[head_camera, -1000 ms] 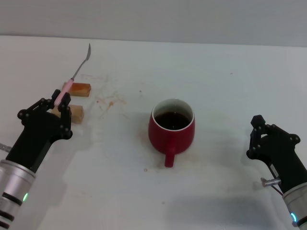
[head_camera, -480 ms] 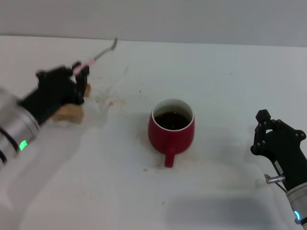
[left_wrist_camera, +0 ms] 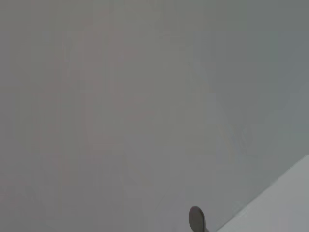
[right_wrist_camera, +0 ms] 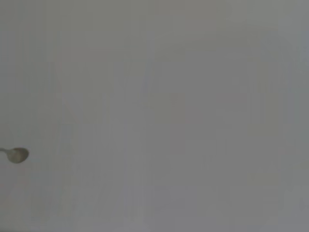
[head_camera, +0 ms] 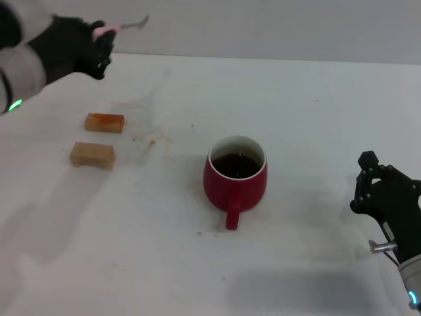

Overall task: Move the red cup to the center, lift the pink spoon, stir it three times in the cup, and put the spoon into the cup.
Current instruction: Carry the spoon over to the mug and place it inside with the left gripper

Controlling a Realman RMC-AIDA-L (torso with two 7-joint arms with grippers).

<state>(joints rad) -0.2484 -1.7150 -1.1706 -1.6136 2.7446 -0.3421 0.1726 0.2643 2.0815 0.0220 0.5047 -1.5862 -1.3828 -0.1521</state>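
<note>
The red cup (head_camera: 236,179) stands near the middle of the white table, handle toward me, dark liquid inside. My left gripper (head_camera: 99,41) is raised high at the far left and is shut on the pink spoon (head_camera: 118,27), whose grey bowl points right. The spoon's bowl also shows in the left wrist view (left_wrist_camera: 196,219) and in the right wrist view (right_wrist_camera: 17,154). My right gripper (head_camera: 370,183) is low at the right edge, well apart from the cup.
Two tan rectangular blocks (head_camera: 104,122) (head_camera: 93,155) lie on the table left of the cup, under where the left arm was. Brown stains (head_camera: 150,139) mark the table between the blocks and the cup.
My left gripper has lifted the pink spoon up and back toward the far left, uncovering both tan blocks. My right gripper has drifted slightly right and up. The cup has not moved.
</note>
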